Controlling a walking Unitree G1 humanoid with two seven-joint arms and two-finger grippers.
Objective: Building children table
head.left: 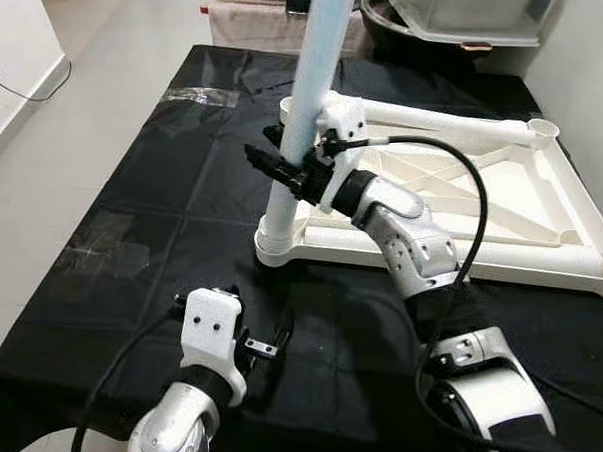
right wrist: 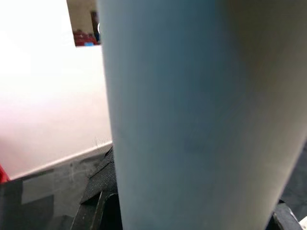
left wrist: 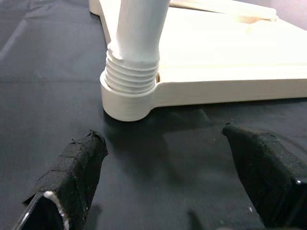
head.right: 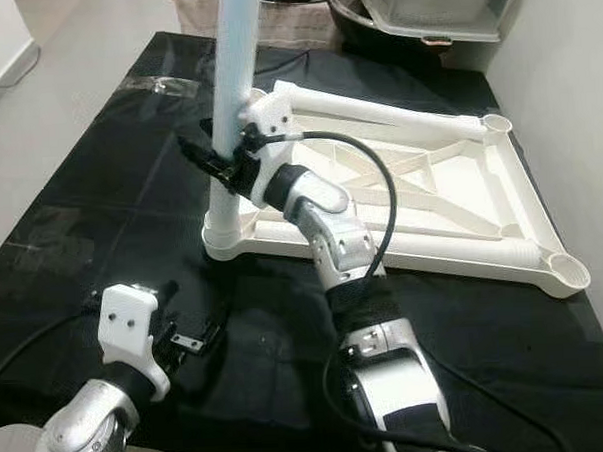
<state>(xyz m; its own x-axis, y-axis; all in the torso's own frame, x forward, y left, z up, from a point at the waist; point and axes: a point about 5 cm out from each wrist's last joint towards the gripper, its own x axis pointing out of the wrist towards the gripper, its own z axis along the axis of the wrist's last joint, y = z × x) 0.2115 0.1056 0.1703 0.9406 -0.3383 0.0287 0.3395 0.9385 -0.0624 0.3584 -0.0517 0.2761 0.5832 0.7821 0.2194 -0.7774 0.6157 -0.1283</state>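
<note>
My right end effector (head.left: 291, 171) pinches the pale blue plastic leg (head.left: 315, 70) upright to screw it into the white tabletop frame's (head.left: 501, 217) corner socket (left wrist: 128, 98); my left end effector (left wrist: 168, 167), spread, waits just before that socket.

The pale blue table leg (head.left: 319, 60) runs off the frame at twelve o'clock, its top end unseen. The right gripper (head.left: 284, 170) wraps it, one finger hidden behind the tube. At three o'clock, the white tabletop (head.left: 542, 225) loses its corner past the edge.
</note>
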